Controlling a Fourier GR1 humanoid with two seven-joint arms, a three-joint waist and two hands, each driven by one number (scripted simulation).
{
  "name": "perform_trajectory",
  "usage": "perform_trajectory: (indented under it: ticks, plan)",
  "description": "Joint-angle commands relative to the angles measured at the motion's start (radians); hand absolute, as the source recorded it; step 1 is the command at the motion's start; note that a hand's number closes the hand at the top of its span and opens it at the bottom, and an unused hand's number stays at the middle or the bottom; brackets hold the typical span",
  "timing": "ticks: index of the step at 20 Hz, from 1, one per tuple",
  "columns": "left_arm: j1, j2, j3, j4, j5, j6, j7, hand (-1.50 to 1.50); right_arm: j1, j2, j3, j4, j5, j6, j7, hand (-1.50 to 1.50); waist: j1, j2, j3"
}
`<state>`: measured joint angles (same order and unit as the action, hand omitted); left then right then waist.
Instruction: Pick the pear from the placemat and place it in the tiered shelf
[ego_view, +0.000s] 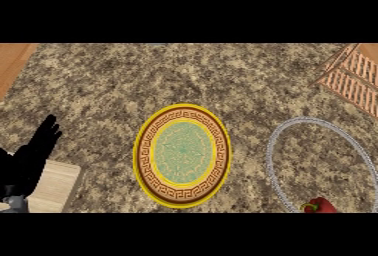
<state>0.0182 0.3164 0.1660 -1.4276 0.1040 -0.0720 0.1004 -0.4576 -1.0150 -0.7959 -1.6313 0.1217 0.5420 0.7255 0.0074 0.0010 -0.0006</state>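
the left hand (33, 155) rests at the view's left edge, released, fingers straight and up, holding nothing, above a pale wooden board (57, 186) on the desk (221, 75). right of the hand lies the round yellow placemat (182, 155). where the pear is cannot be told. farther right are a wire ring (270, 152) and a red item (319, 206).

We see the round yellow placemat (182, 155) mid-frame on the granite counter (221, 75). Wire ring (269, 150) just right of it, red item (319, 205) inside at the bottom edge. Left hand (33, 160) lower left, fingers straight, over a wooden board (60, 186). Slatted wood piece (354, 75) upper right.
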Motion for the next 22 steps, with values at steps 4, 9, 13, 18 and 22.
perform_trajectory:
  ticks: [4,9,13,18,22]
  plan:
    - [0.022,-0.004,0.015,-0.016,0.000,-0.024,-0.005,0.00,-0.035,-0.078,0.081,0.226,0.080,-0.079,-0.143,1.50,0.003,0.000,0.001]
    - [-0.038,-0.043,-0.013,0.055,-0.057,0.019,-0.041,0.00,-0.062,-0.108,0.174,0.400,0.196,-0.179,-0.270,1.50,0.004,0.004,0.000]
    - [-0.094,-0.054,-0.016,0.065,-0.063,0.037,-0.005,0.00,-0.141,-0.133,0.285,0.531,0.264,-0.234,-0.334,1.50,0.010,0.006,0.000]
    - [0.009,-0.033,-0.003,-0.021,-0.047,-0.010,-0.014,0.00,-0.186,-0.106,0.307,0.715,0.297,-0.316,-0.444,1.50,0.013,0.003,0.001]
    - [-0.024,-0.014,0.020,0.014,-0.037,-0.025,-0.012,0.00,-0.282,-0.089,0.323,0.855,0.309,-0.373,-0.476,1.50,0.019,0.005,0.001]
